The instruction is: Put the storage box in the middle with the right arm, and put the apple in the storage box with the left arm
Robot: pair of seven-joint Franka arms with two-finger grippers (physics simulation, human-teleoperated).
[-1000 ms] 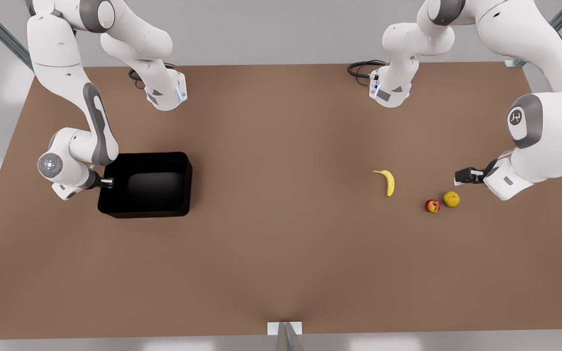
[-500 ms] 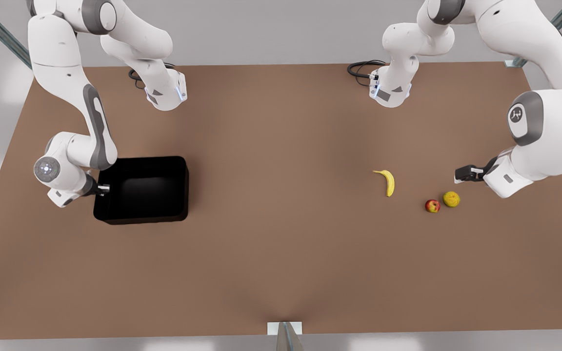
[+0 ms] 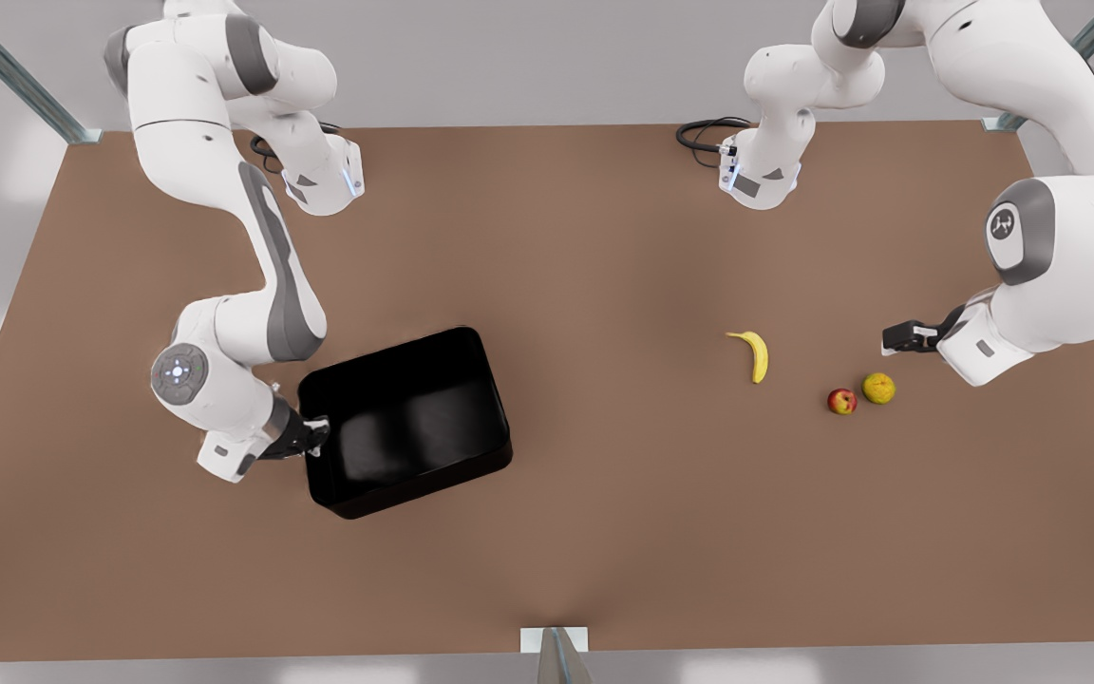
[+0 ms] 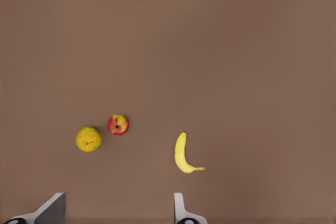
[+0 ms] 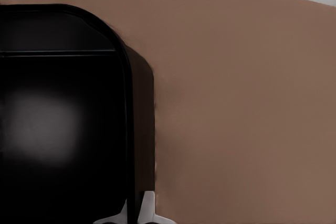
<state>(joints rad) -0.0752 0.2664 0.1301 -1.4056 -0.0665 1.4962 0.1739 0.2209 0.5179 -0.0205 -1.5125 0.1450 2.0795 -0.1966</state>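
Right claw (image 3: 314, 439) clamps storage box (image 3: 409, 418) wall | left claw (image 3: 894, 337) wide near apple (image 3: 841, 401), banana (image 3: 754, 354)

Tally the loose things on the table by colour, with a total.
Black: 1, the box.
Red: 1, the apple.
Yellow: 1, the banana.
Yellow-green: 1, the round fruit.
Total: 4.

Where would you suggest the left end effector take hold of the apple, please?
Probably from straight above, across the apple's round middle. Set the fingers so neither drops on the side facing the yellow-green fruit, which sits close beside it; the other sides are bare table. The left end effector hovers nearby, open.
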